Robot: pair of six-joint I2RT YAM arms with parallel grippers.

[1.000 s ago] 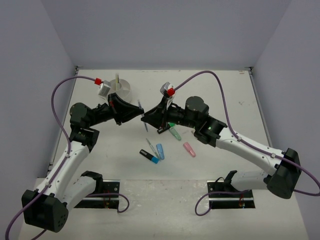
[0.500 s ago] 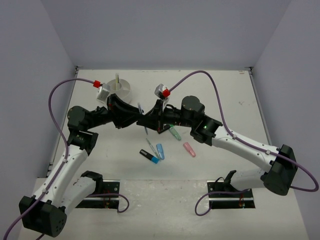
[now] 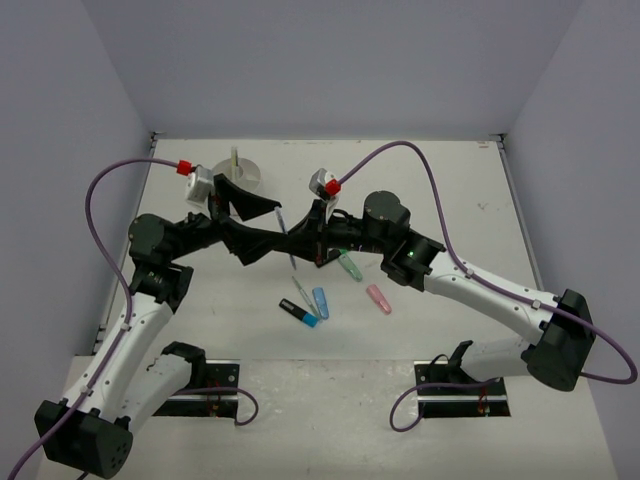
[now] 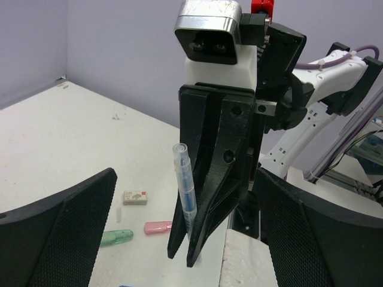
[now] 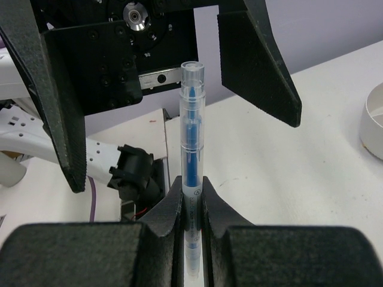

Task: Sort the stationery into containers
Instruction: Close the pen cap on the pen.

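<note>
My right gripper (image 5: 191, 200) is shut on a clear pen with blue ink (image 5: 191, 137), which stands upright above the table. In the top view that pen (image 3: 288, 232) hangs between the two arms, with the right gripper (image 3: 297, 241) on it. My left gripper (image 4: 187, 179) is open, and its fingers (image 5: 55, 89) stand wide on either side of the pen without touching it. The white tub (image 3: 240, 173) sits at the back left with a pale stick (image 3: 234, 157) standing in it. A green highlighter (image 3: 350, 266), a pink highlighter (image 3: 378, 298), a blue highlighter (image 3: 320, 301), a black marker with a blue cap and a thin pen (image 3: 303, 290) lie on the table.
A small tan eraser (image 4: 135, 197) lies beyond the green highlighter (image 4: 116, 237) and the pink highlighter (image 4: 158, 227) in the left wrist view. Grey walls close the table on three sides. Purple cables arch over both arms.
The left gripper has opened and let go of the pen. The right gripper has closed on it and now holds it alone. The left arm has drawn back slightly.
</note>
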